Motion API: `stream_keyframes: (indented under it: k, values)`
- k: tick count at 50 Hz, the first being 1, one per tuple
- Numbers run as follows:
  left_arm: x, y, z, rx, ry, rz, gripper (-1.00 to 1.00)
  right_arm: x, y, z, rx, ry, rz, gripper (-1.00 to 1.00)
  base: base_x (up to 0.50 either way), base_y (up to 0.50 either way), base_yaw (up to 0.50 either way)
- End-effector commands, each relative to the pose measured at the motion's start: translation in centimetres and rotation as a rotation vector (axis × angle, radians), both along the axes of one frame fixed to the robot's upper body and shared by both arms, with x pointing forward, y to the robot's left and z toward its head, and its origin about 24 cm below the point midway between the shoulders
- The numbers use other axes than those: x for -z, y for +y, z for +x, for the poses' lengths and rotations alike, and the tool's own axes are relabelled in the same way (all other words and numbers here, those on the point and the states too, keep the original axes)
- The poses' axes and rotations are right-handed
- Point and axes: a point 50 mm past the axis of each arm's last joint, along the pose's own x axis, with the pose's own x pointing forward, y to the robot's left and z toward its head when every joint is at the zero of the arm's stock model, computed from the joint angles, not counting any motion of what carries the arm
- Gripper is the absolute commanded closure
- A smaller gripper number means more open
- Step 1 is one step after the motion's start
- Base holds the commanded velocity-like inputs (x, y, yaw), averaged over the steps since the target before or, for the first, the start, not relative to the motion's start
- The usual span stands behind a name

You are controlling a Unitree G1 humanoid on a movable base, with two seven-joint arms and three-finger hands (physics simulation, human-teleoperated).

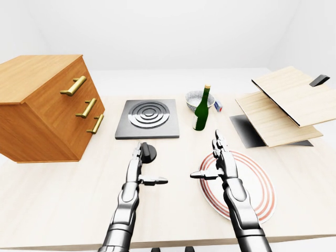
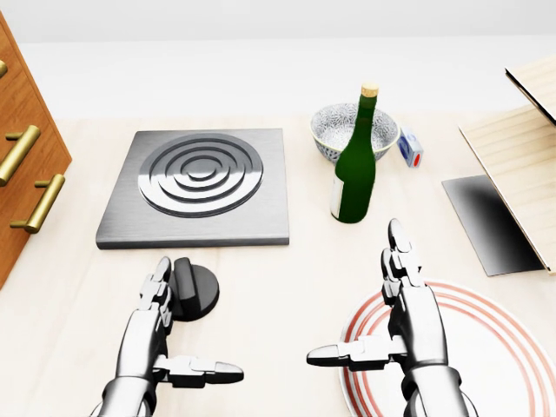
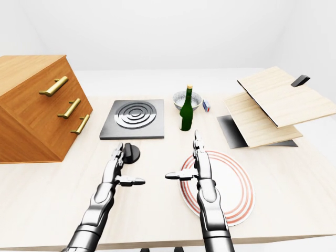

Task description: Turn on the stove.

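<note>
The stove (image 2: 201,184) is a grey square slab with raised concentric rings, at the upper left of the head view. Its black round knob (image 2: 196,293) lies on the table just below the slab. My left hand (image 2: 200,320) is open, fingers straight and thumb out to the right, with the fingertips (image 2: 162,271) at the knob's left edge. I cannot tell whether they touch it. My right hand (image 2: 354,291) is open and empty, held over the left rim of a red-ringed plate (image 2: 504,347).
A green bottle (image 2: 356,165) stands right of the stove, with a patterned bowl (image 2: 334,130) and a small blue and red box (image 2: 410,148) behind it. A wooden drawer chest (image 1: 47,105) stands at the left. Tilted wooden boards (image 1: 289,102) and a dark sheet (image 2: 486,221) are at the right.
</note>
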Motion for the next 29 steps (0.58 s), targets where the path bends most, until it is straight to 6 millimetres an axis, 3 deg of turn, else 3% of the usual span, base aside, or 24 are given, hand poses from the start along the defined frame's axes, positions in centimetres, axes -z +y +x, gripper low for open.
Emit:
stream_keyframes:
  k: [1, 12, 19, 22, 29]
  values:
    - [3.2, -2.7, -2.3, 0.107, 0.142, -0.039, -1.00, 0.1, 0.1, 0.1, -0.002, 0.002, 0.000, -1.00, 0.00, 0.00, 0.00]
    - [3.4, -5.1, -3.2, 0.190, 0.155, -0.046, -1.00, 0.0, -0.2, 0.6, 0.010, 0.005, 0.005, -1.00, 0.00, 0.00, 0.00]
    - [2.2, -7.1, -2.9, 0.248, 0.102, -0.048, -1.00, 0.0, -0.2, 0.8, 0.014, 0.006, 0.008, -1.00, 0.00, 0.00, 0.00]
    - [1.0, -7.8, -1.6, 0.258, 0.056, -0.037, -1.00, -0.2, -0.3, 0.6, 0.014, 0.002, 0.011, -1.00, 0.00, 0.00, 0.00]
    - [0.4, -7.9, 0.9, 0.243, 0.051, -0.020, -1.00, -0.4, -0.6, 0.7, 0.020, 0.001, 0.017, -1.00, 0.00, 0.00, 0.00]
